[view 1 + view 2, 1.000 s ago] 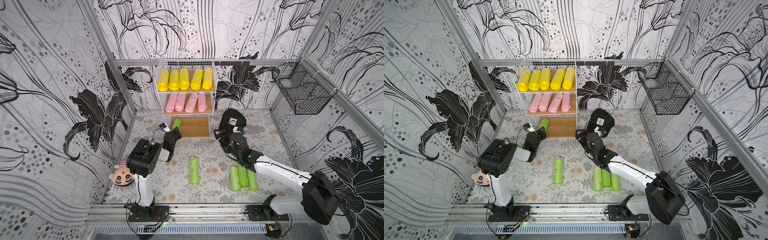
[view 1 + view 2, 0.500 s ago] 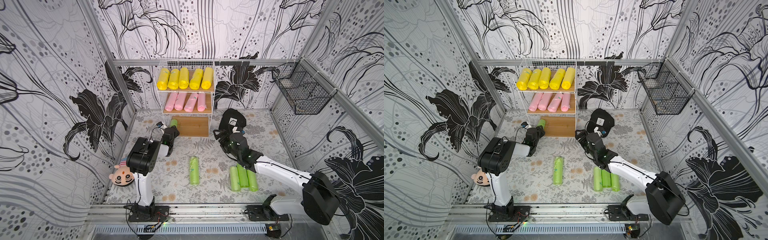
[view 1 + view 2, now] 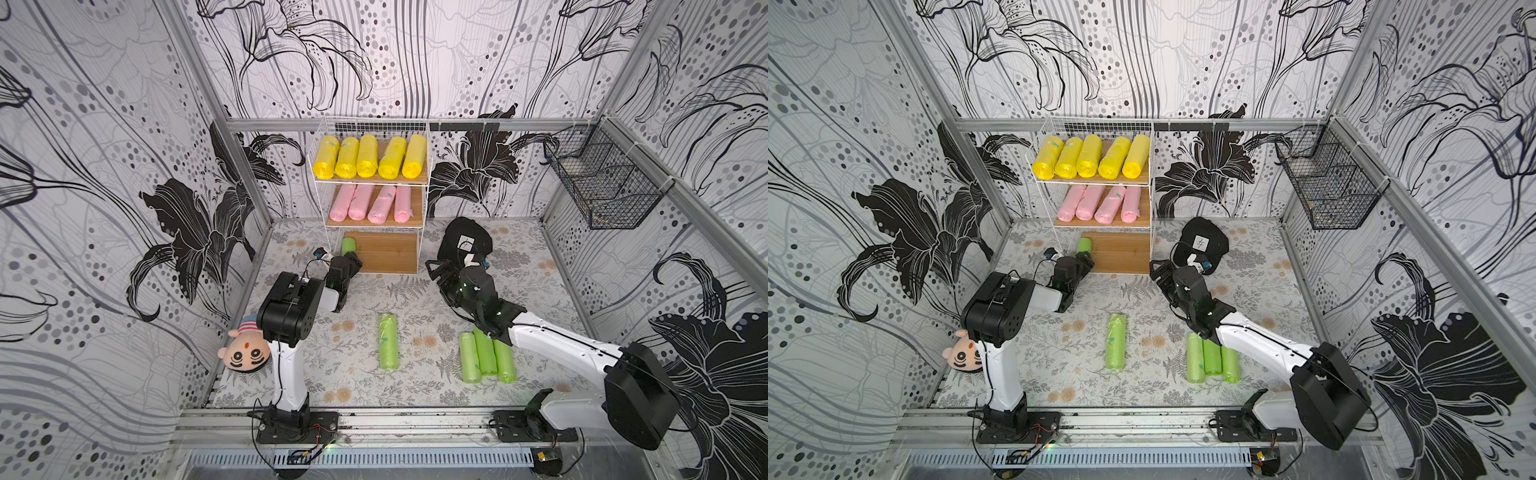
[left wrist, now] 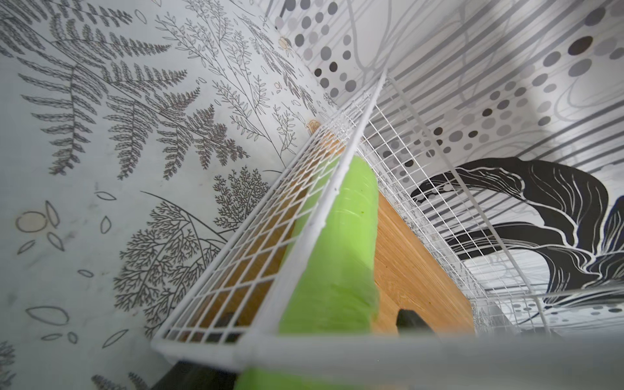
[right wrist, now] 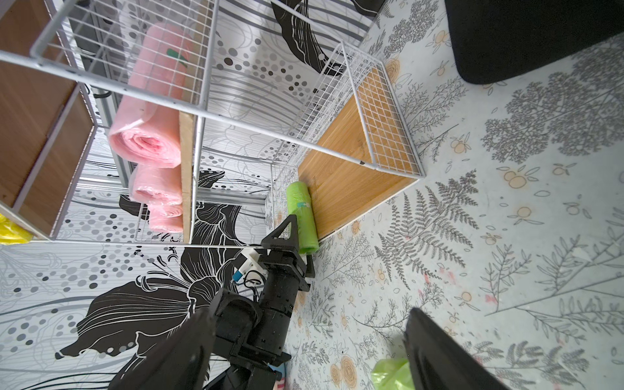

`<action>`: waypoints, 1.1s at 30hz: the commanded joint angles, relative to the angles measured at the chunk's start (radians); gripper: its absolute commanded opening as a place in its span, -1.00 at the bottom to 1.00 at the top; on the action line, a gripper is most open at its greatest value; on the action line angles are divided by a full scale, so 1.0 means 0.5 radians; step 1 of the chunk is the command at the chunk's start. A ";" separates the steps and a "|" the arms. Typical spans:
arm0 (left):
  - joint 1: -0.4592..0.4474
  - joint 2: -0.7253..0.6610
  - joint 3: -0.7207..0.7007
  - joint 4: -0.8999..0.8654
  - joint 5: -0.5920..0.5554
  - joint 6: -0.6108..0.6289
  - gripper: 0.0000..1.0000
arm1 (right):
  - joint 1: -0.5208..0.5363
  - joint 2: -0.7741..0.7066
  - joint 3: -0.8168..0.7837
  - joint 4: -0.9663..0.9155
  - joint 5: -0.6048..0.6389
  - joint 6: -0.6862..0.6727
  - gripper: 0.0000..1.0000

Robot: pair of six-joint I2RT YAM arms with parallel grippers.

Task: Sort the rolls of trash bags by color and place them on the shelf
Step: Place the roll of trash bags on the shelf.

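- Found left gripper (image 3: 351, 262) at the front edge of the shelf (image 3: 424, 208); jaws parted, nothing clamped; strip of bare wood seen between one finger (image 4: 410, 317) and the roll in the left wrist view.
- Noted green roll (image 3: 348, 244) lying lengthwise on the lowest board (image 3: 388, 253); near end between the parted left jaws, far end pointing straight ahead of them; right beside the shelf's wire side panel (image 4: 256, 243).
- Found right gripper (image 3: 436, 271) with jaws spread wide and empty; aimed toward the shelf, near the other front corner of the lowest board; black cap (image 3: 465, 243) just to its right.
- Recorded five yellow rolls (image 3: 368, 157) on the top board and four pink rolls (image 3: 370, 203) on the middle board; both rows above and ahead of the left gripper.
- Recorded four more green ones on the floor; single green roll (image 3: 387, 340) behind the left gripper, off toward the right arm; three green rolls (image 3: 486, 357) side by side and touching, behind the right gripper, partly under its arm.
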 commanded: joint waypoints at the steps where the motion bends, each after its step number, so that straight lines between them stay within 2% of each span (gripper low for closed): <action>1: -0.002 -0.087 -0.115 0.052 0.094 -0.071 0.67 | -0.011 0.026 -0.027 0.054 -0.027 0.012 0.83; 11: 0.001 -0.366 -0.411 0.030 0.145 -0.176 0.77 | -0.011 0.083 -0.036 0.122 -0.090 0.066 0.81; 14: 0.004 -0.498 -0.536 0.041 0.218 -0.199 0.66 | -0.011 0.072 -0.047 0.122 -0.087 0.061 0.80; 17: 0.010 -0.575 -0.541 -0.019 0.423 -0.155 0.50 | -0.011 0.052 -0.054 0.107 -0.061 0.043 0.80; 22: 0.056 -0.486 -0.470 0.039 0.620 -0.119 0.21 | -0.011 0.060 -0.061 0.116 -0.066 0.041 0.80; 28: 0.121 -0.303 -0.366 0.205 0.608 -0.063 0.05 | -0.010 0.058 -0.066 0.119 -0.075 0.043 0.79; 33: 0.169 -0.159 -0.214 0.184 0.636 -0.045 -0.01 | -0.011 0.037 -0.075 0.101 -0.053 0.034 0.79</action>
